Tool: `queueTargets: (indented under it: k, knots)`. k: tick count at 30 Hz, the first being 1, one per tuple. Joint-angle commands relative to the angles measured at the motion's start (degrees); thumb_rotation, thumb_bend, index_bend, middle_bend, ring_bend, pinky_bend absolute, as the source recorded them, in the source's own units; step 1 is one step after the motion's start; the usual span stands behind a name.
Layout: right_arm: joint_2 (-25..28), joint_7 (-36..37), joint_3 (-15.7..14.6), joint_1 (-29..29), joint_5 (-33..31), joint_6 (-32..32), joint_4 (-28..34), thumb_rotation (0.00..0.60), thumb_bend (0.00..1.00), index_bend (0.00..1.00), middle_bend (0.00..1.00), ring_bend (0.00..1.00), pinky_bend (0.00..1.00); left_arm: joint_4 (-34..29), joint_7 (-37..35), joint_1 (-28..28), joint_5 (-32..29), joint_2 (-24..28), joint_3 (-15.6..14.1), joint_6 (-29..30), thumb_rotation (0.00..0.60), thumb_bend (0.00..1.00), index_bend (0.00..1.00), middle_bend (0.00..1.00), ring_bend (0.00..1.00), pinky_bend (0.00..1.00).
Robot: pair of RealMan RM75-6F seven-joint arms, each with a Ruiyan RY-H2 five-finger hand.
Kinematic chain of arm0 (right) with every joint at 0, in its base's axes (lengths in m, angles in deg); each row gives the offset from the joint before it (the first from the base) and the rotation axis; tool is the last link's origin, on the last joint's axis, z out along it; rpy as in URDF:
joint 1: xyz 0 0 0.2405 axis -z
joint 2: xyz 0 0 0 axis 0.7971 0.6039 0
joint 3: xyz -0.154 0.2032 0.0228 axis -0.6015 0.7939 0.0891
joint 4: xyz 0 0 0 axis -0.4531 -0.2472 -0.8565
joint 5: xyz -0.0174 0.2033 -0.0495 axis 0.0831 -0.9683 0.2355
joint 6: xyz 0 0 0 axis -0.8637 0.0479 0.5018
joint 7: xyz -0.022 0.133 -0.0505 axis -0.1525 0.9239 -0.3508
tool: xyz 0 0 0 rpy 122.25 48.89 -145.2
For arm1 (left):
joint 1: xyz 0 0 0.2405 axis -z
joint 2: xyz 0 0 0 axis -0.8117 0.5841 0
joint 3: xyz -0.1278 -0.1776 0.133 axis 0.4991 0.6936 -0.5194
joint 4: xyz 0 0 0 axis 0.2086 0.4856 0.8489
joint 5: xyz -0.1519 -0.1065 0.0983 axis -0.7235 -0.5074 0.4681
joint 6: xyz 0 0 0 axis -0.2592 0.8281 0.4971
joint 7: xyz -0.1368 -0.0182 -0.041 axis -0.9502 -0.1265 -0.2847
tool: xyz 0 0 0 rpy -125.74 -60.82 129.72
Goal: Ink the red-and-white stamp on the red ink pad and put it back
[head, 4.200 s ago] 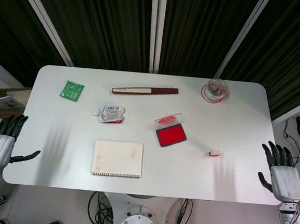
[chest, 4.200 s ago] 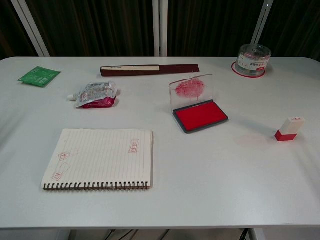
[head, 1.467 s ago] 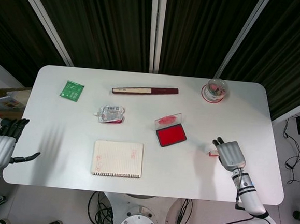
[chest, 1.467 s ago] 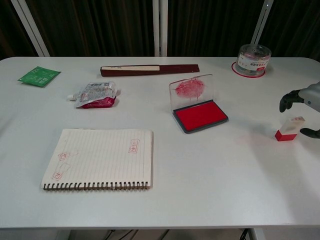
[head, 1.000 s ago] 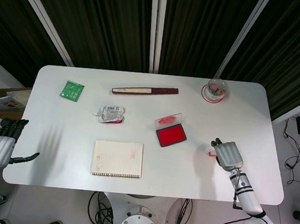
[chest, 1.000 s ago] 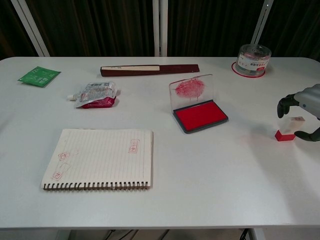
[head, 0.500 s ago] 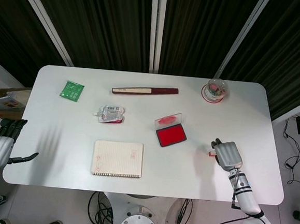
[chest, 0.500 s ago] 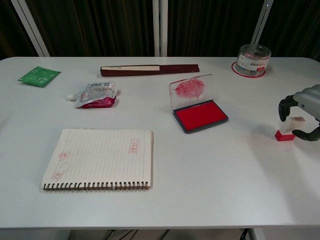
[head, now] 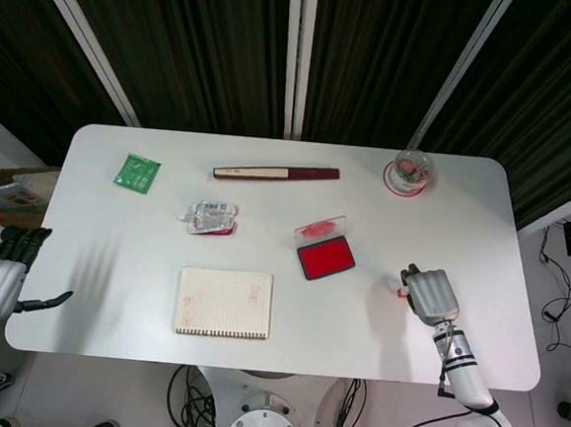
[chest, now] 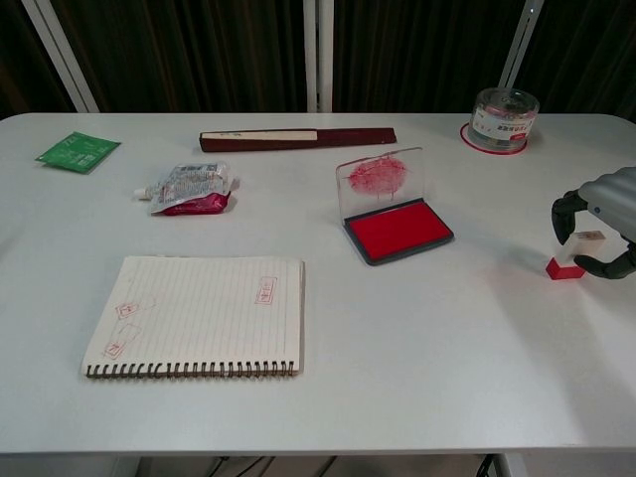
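One stamp (chest: 573, 254), white above a red base, stands on the counter (chest: 417, 358) near its right edge, and the right robot hand (chest: 599, 221) is curled over it, dark fingers (chest: 562, 216) on the far side and the thumb on the near side; whether they actually press the stamp cannot be told. From the head view only a sliver of the stamp (head: 399, 293) shows beside that robot hand (head: 430, 294). Well to the left of it lies the ink pad (chest: 398, 230), its clear lid (chest: 380, 179) standing upright and smeared red. Further left is a lined notebook (chest: 200, 315) bearing red imprints, with a crumpled pouch (chest: 188, 188) and a green packet (chest: 78, 151) beyond. Along the far side rest a long dark ruler (chest: 297, 139) and a clear round jar (chest: 503, 118). The left robot hand (head: 0, 276) hangs off the counter's left edge, empty, fingers spread and thumb out.
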Motion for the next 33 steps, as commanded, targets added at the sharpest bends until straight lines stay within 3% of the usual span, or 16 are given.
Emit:
queueTargets:
  k: [1,33]
  knots:
    - [-0.14,0.1,0.02,0.04,0.14,0.24,-0.09,0.6,0.27,0.53,0.4,0.92,1.0,0.01,-0.02,0.0,-0.01,-0.01,-0.01,-0.04,0.243,0.08,0.0,0.08,0.08,0.19]
    - [-1.3,2.05,0.52,0.12,1.22,1.53,-1.85,0.6,0.3,0.59,0.54,0.92,1.0,0.71,-0.93,-0.2,-0.38,-0.02,-0.02,-0.28,0.25,0.08,0.0,0.08,0.08,0.19]
